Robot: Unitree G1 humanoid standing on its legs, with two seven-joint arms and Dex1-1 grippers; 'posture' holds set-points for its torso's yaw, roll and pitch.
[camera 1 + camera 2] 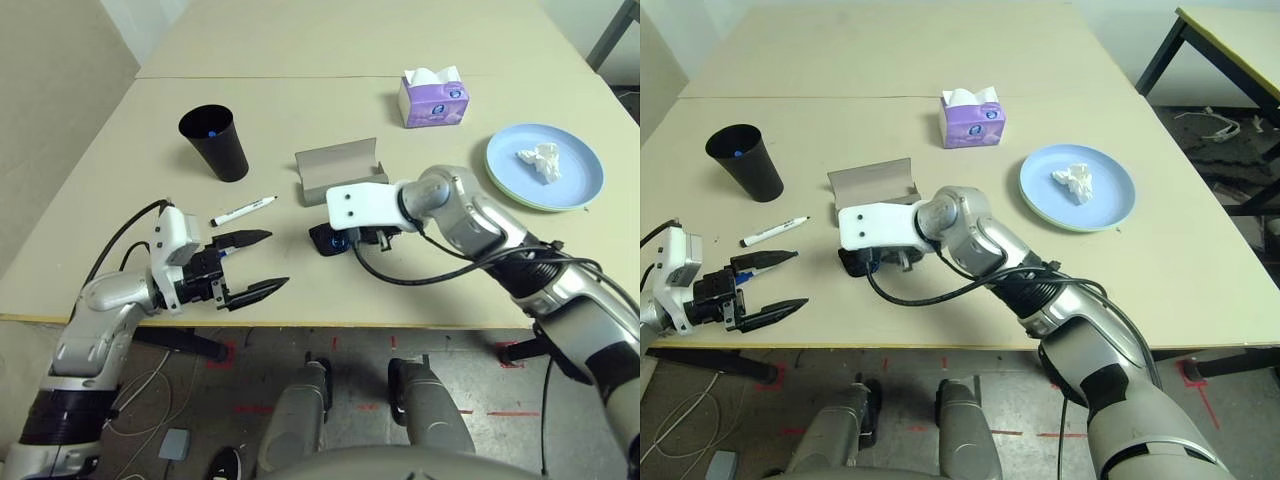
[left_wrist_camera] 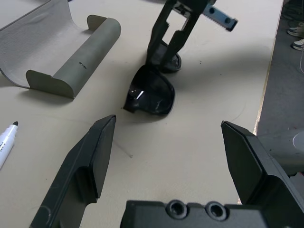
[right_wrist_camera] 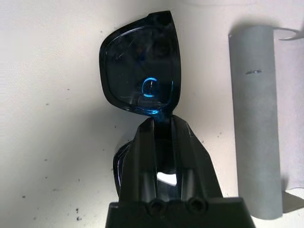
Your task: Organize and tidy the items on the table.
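Right wrist view: your right gripper [image 3: 161,126] has its fingers clenched on the bridge of the black plastic sunglasses [image 3: 140,71].
Sunglasses: on the beige desk [image 1: 420,270], just beside the open grey hinged glasses case [image 1: 340,170].
Left gripper [image 1: 258,262]: you have its fingers spread wide, grasping nothing, near the black-capped white marker [image 1: 243,210].

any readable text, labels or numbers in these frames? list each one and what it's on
None can be read.
Purple tissue box: a small round emblem on its front, too small to read.
Black-capped marker: dark print on the white barrel, too small to read.
Glasses case, sunglasses, black cup, plate: no print visible.
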